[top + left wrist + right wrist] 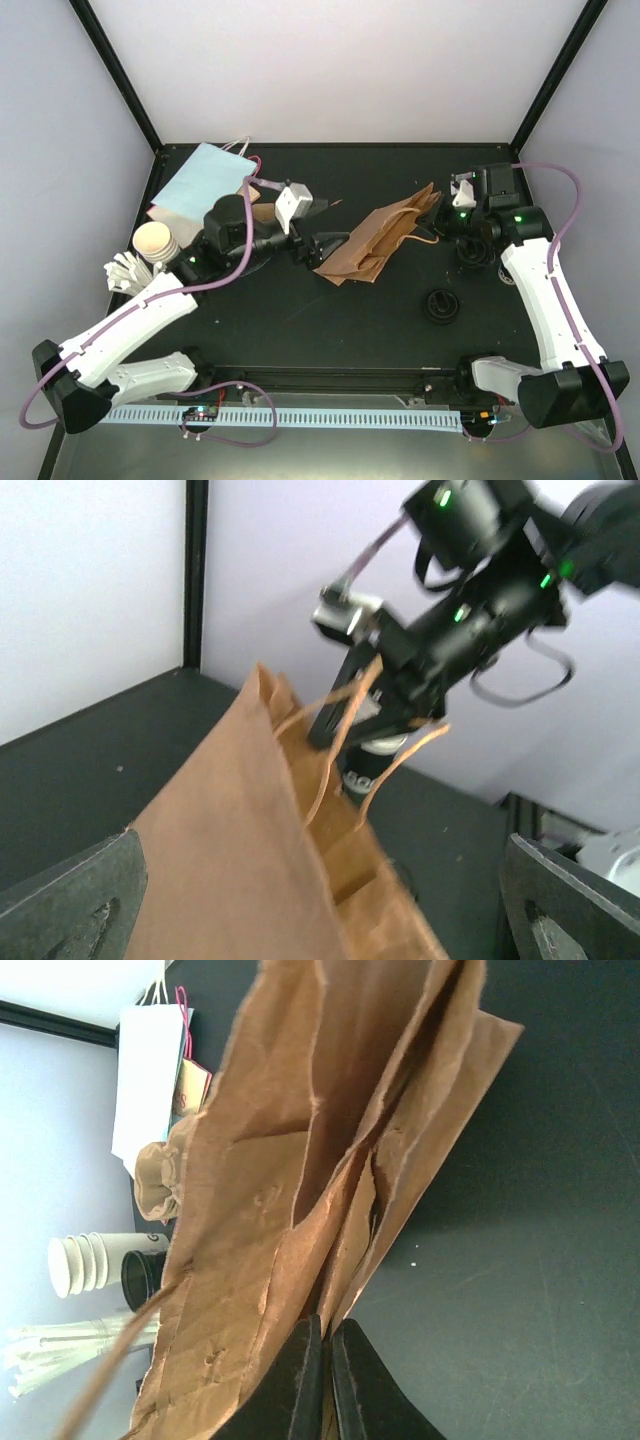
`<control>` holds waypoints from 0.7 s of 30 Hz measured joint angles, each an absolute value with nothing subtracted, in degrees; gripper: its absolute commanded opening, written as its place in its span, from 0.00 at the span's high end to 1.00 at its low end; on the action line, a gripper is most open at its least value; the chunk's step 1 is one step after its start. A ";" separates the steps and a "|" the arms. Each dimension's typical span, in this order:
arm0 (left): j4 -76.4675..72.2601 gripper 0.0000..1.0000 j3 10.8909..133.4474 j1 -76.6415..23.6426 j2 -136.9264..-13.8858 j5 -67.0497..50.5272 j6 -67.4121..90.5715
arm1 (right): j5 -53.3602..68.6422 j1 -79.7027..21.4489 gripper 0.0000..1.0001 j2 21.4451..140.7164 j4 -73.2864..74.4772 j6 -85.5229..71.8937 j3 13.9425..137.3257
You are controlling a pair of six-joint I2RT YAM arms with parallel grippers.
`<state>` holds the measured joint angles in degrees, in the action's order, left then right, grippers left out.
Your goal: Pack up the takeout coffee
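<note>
A brown paper bag (385, 240) is held up, tilted, over the middle of the black table, mouth toward the right arm. My right gripper (441, 213) is shut on the bag's rim, and in the right wrist view its jaws (325, 1360) pinch one paper edge (300, 1160). At the bag's bottom end my left gripper (328, 246) is open. Its fingers (80, 900) stand wide on either side of the bag (250, 850) without touching it. A black takeout coffee cup (472, 255) stands by the right arm, also seen behind the bag's handles (375, 765). A round black lid (442, 305) lies nearer the front.
A flat pale-blue bag (200, 180) lies at the back left. A stack of cream cups (155, 242) and white sticks (125, 270) sit at the left edge, with a black cup (140, 1275) beside the stack. Black frame posts rise at the back corners.
</note>
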<state>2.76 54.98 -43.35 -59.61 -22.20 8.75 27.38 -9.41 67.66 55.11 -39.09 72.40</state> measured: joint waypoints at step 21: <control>6.66 0.01 60.10 -41.52 -60.16 -27.49 22.83 | 27.03 -9.93 0.95 69.38 53.67 -39.57 76.53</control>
<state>6.66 60.10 -41.52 -60.16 -27.49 22.83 27.03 -9.93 69.38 53.67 -39.57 76.53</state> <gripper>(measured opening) 0.989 0.054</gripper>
